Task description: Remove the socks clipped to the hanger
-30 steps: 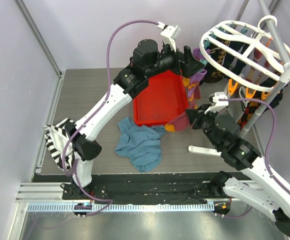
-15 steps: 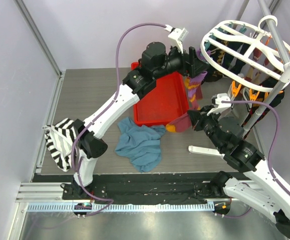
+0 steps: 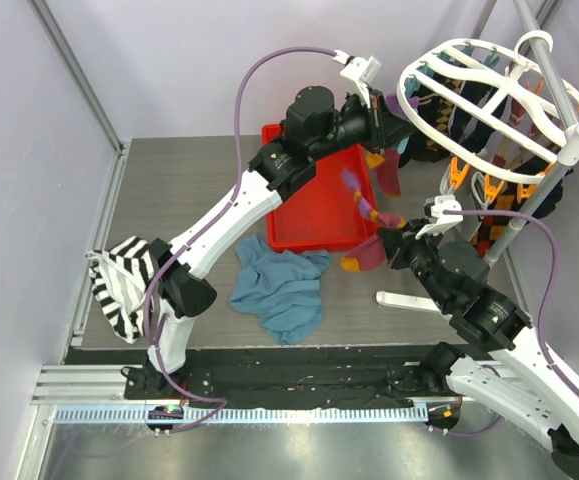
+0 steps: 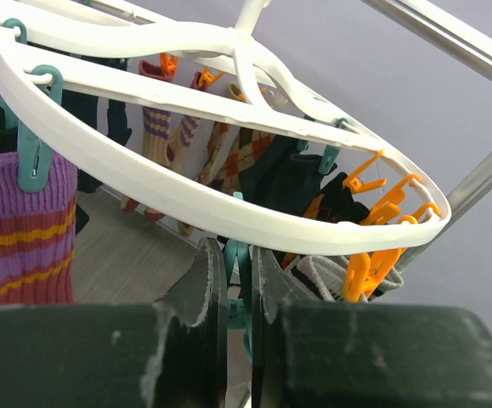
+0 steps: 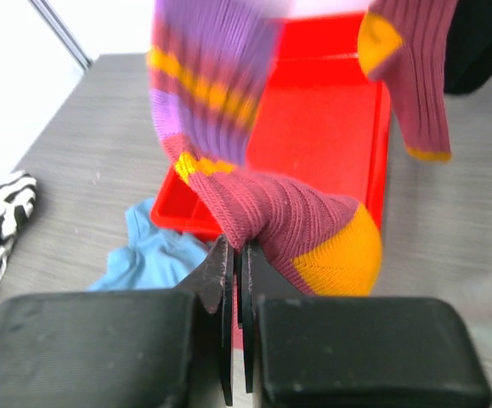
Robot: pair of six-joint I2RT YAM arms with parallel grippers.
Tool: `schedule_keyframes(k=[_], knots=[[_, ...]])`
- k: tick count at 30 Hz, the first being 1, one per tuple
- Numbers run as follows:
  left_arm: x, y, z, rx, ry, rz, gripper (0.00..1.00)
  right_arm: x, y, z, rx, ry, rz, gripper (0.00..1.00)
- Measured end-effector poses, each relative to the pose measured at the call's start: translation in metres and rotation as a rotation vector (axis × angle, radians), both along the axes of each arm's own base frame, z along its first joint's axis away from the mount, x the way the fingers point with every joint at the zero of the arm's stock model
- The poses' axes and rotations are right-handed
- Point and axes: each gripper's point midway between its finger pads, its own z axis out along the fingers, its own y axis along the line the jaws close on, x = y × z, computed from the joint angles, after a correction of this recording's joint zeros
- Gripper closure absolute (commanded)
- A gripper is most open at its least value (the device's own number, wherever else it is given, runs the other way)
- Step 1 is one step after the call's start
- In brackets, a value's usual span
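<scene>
The white oval hanger (image 3: 466,157) hangs at the back right with several socks (image 3: 439,112) clipped under it. My left gripper (image 3: 391,118) is at its near-left rim. In the left wrist view that gripper (image 4: 239,255) is shut on a teal clip (image 4: 244,270) below the hanger rim (image 4: 186,200). A purple striped sock (image 4: 20,221) hangs to its left and argyle socks (image 4: 246,157) behind. My right gripper (image 3: 389,243) is shut on a maroon-purple sock with an orange heel (image 3: 367,252). That sock (image 5: 296,221) rises from the gripper (image 5: 239,251), its striped upper end blurred over the tray.
A red tray (image 3: 314,215) lies mid-table. A blue cloth (image 3: 279,285) lies in front of it. A black-and-white striped cloth (image 3: 117,285) sits at the left edge by the left arm. The hanger's metal stand pole (image 3: 514,225) and white foot (image 3: 409,300) are at the right.
My left gripper reached the hanger rim and closed on the teal clip. The striped sock's upper end came away from the hanger and now swings blurred over the tray, still held by my right gripper.
</scene>
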Motion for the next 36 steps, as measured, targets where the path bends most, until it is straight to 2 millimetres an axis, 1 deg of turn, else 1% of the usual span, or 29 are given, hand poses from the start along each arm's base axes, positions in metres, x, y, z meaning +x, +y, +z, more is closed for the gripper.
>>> schedule_keyframes(k=[3,4,7,8,10,11,15,17,19,22,26,28,31,32,33,34,35,36], knots=[[0.0,0.0,0.0,0.0,0.0,0.001,0.99,-0.003,-0.001,-0.011,-0.018,0.02,0.008,0.99],[0.0,0.0,0.0,0.0,0.0,0.001,0.97,-0.004,-0.001,-0.014,-0.023,0.028,0.011,0.99],[0.002,0.0,-0.001,0.001,0.001,0.008,0.65,-0.008,-0.003,-0.022,-0.039,0.048,0.018,0.99],[0.003,0.0,-0.002,0.001,0.0,0.012,0.46,-0.009,-0.003,-0.025,-0.044,0.054,0.022,0.99],[0.006,0.0,-0.008,0.011,-0.004,0.027,0.34,-0.011,-0.003,-0.028,-0.05,0.063,0.028,0.99],[0.007,0.001,-0.015,0.019,0.006,0.033,0.25,-0.013,-0.004,-0.028,-0.051,0.064,0.033,0.99],[0.013,0.007,-0.055,0.08,0.063,0.079,0.12,-0.018,-0.006,-0.033,-0.067,0.079,0.045,0.99],[0.015,0.012,-0.071,0.111,0.084,0.103,0.0,-0.019,-0.006,-0.034,-0.072,0.082,0.053,0.99],[0.018,0.019,-0.079,0.133,0.089,0.127,0.0,-0.02,-0.004,-0.036,-0.083,0.089,0.063,0.99],[0.019,0.031,-0.077,0.146,0.086,0.152,0.0,-0.02,-0.002,-0.039,-0.102,0.108,0.073,0.99],[0.015,0.064,-0.07,0.189,0.059,0.218,0.0,-0.014,0.004,-0.034,-0.113,0.124,0.081,0.99],[0.009,0.09,-0.069,0.219,0.038,0.271,0.0,-0.009,0.01,-0.033,-0.119,0.134,0.088,0.99],[0.002,0.136,-0.066,0.256,0.017,0.376,0.0,0.001,0.023,-0.03,-0.127,0.15,0.102,0.99],[0.0,0.147,-0.066,0.264,0.015,0.401,0.0,0.004,0.027,-0.029,-0.128,0.154,0.106,0.99],[-0.003,0.165,-0.069,0.277,0.011,0.438,0.0,0.01,0.033,-0.026,-0.129,0.157,0.112,0.99],[-0.006,0.178,-0.071,0.287,0.01,0.463,0.0,0.015,0.038,-0.024,-0.129,0.156,0.114,0.99],[-0.009,0.189,-0.075,0.3,0.011,0.485,0.0,0.02,0.043,-0.023,-0.13,0.158,0.114,0.99],[-0.014,0.206,-0.081,0.317,0.008,0.516,0.0,0.029,0.05,-0.022,-0.137,0.165,0.112,0.99]])
